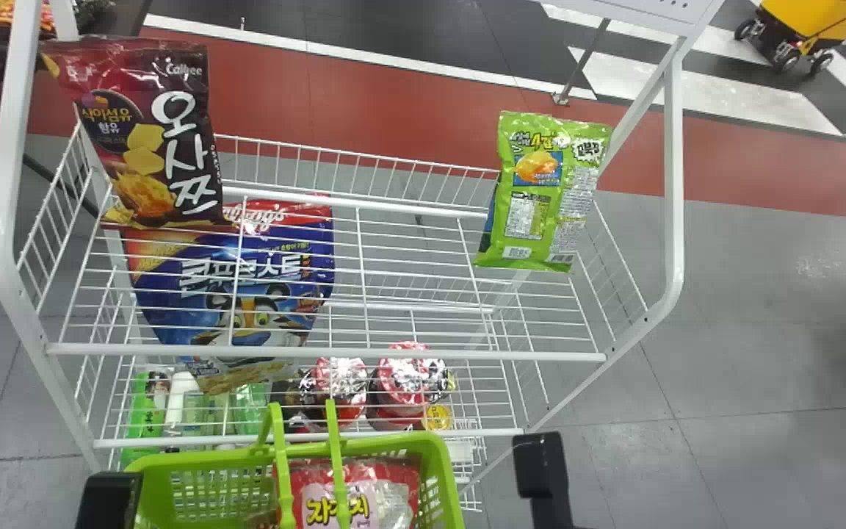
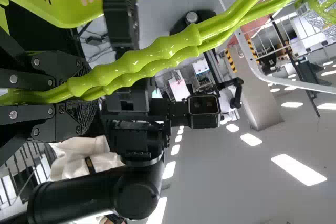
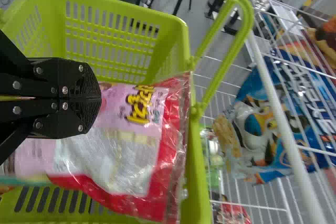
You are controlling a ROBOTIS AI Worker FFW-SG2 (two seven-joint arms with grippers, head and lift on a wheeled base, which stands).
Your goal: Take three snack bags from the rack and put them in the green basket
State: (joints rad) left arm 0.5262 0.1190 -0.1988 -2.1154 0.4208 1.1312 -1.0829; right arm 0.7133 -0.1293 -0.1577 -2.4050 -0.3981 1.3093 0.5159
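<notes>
In the head view, my left gripper's black part (image 1: 109,499) and my right gripper's black part (image 1: 540,466) flank the green basket (image 1: 441,470) at the bottom edge. My left gripper (image 2: 86,95) is shut on the green basket handle (image 2: 152,59). Over the basket (image 3: 123,19), my right gripper (image 3: 100,100) is shut and empty just above a red-and-pink snack bag (image 3: 131,156), whose end overlaps the rim. On the rack's upper shelf stand a dark red bag (image 1: 151,132) at left and a green bag (image 1: 544,191) at right. A blue bag (image 1: 247,279) appears below the red one.
The white wire rack (image 1: 335,354) stands just beyond the basket, with tall side posts left and right. Cups (image 1: 405,375) and green bottles (image 1: 147,411) sit on its lower level. A yellow cart (image 1: 816,22) is at the far right.
</notes>
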